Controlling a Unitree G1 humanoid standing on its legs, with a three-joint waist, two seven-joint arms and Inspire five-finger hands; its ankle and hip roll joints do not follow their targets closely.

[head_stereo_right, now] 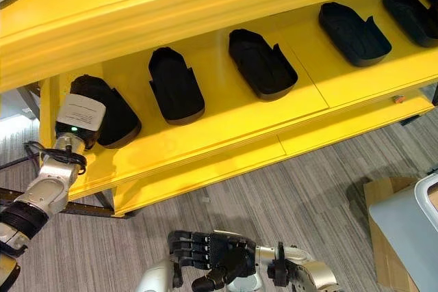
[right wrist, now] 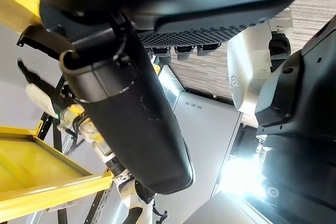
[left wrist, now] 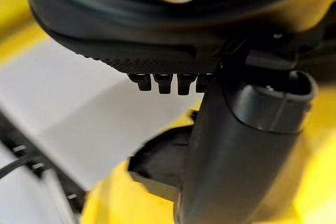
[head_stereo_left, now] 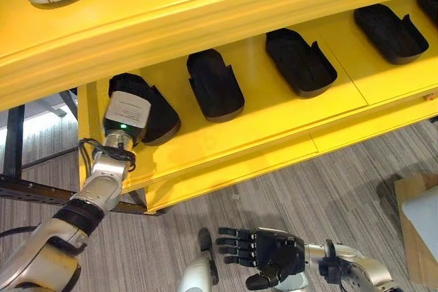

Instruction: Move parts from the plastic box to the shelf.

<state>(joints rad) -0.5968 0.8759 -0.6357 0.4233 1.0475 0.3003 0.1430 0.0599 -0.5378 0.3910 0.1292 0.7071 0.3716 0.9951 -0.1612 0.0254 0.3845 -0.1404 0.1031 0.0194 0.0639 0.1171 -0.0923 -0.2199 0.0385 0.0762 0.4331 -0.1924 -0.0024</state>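
Fingers of the left hand are hidden over the leftmost black part on the yellow shelf, grip unclear; right hand hangs low, fingers straight, holding nothing.

I am in what looks like a workshop or factory floor: a yellow metal shelf carries a row of identical black moulded parts, above grey striped flooring, with a cardboard box standing on it.
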